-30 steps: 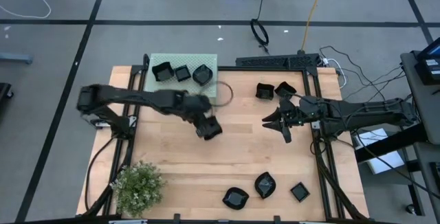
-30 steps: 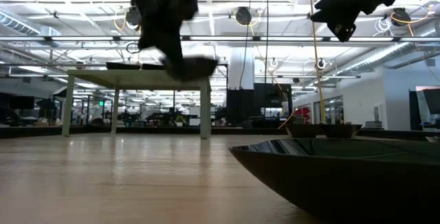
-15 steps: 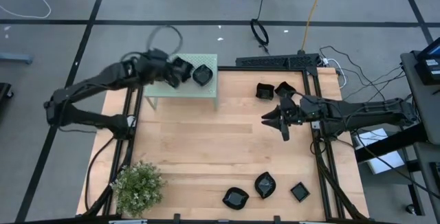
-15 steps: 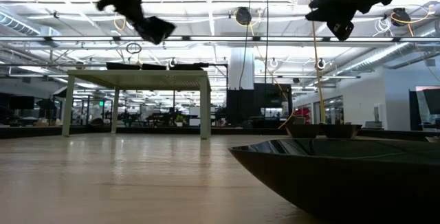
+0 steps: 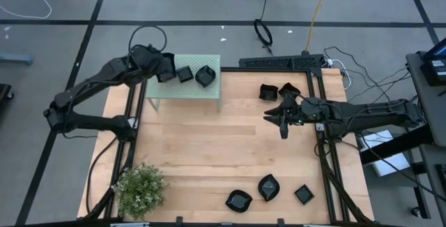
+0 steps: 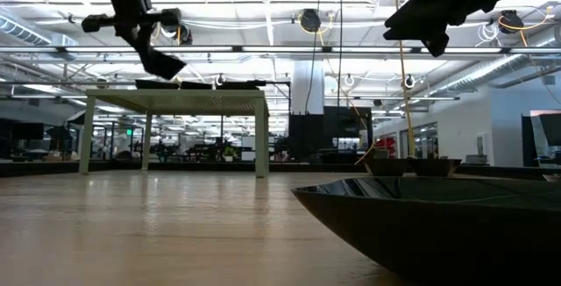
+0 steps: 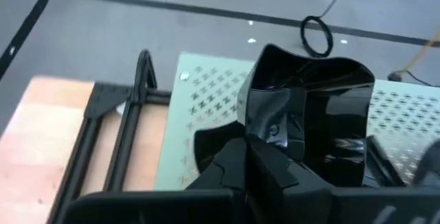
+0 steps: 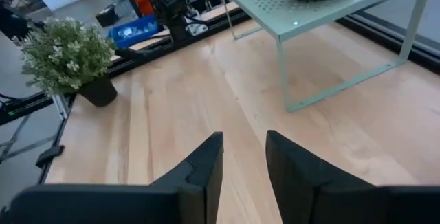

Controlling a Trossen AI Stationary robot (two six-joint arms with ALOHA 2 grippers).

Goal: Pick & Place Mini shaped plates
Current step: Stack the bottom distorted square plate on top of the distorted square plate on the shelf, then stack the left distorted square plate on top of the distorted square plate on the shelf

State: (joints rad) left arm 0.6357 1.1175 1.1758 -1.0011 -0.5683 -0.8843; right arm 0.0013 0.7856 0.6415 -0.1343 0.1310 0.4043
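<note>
My left gripper is over the left end of the pale green stand and is shut on a glossy black mini plate. In the low view the plate hangs tilted just above the stand's top. Three more plates rest on the stand. One of them lies under the held one. My right gripper hovers empty and narrowly open near two plates on the far right of the table. My left gripper holds the black plate by one side wall. One finger lies against that wall and the plate hides the other. The fingers come slanting down from the table's left side. The plate is tilted and clear of the stand.
Three more black plates lie by the near edge; one of them fills the low view's foreground. A potted plant stands at the near left corner. Bare wood lies across the table's middle.
My left gripper has carried the plate from above the table's middle up and toward the far left, and now holds it over the stand's left end. My right gripper has shifted slightly toward the far edge.
</note>
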